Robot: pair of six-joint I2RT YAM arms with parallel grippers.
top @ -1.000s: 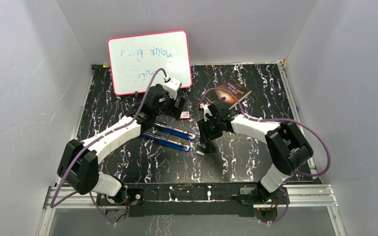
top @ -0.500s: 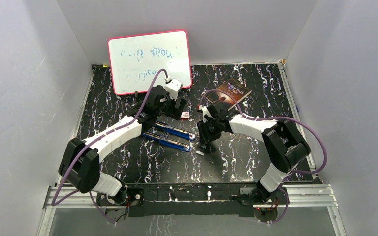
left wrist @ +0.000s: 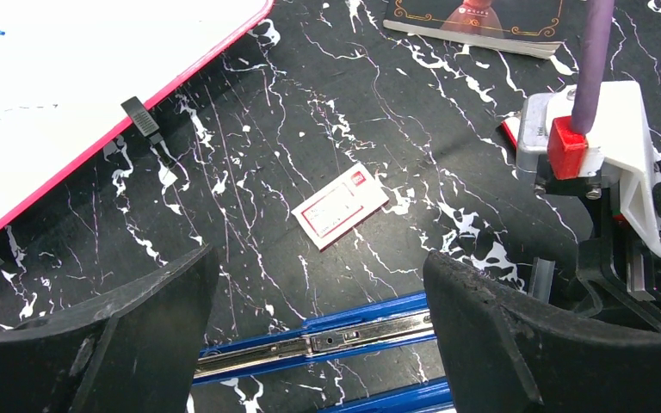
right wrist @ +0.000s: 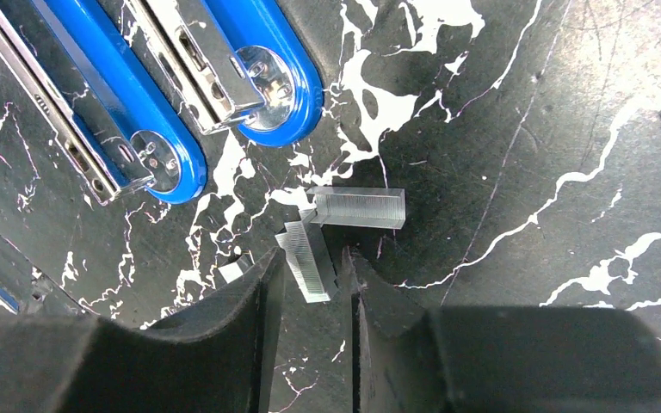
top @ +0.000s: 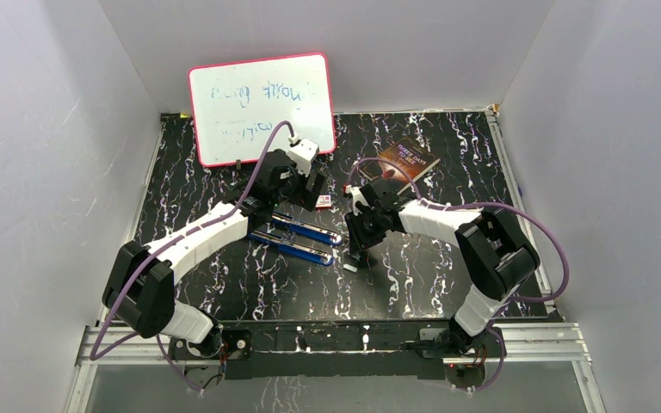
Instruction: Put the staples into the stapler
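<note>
Two blue staplers lie on the table, side by side, metal channels up [right wrist: 224, 64]. My left gripper [left wrist: 320, 258] hovers open above the upper one [left wrist: 344, 335], fingers wide on either side. Two strips of staples lie off the staplers' rounded ends: one flat [right wrist: 357, 206], one angled [right wrist: 305, 262], with a small broken piece [right wrist: 234, 271] beside them. My right gripper [right wrist: 310, 258] is down at the table with the angled strip between its narrowed fingers. Thin gaps still show, and the strip rests on the table.
A small white box with a pink-red label [left wrist: 340, 205] lies just beyond the staplers. A pink-framed whiteboard [top: 258, 107] leans at the back left. A dark book [top: 409, 161] lies at the back right. The two wrists stand close together mid-table.
The right gripper's jaws have narrowed around the angled strip and the right arm has edged slightly left. The left arm and staplers have not moved.
</note>
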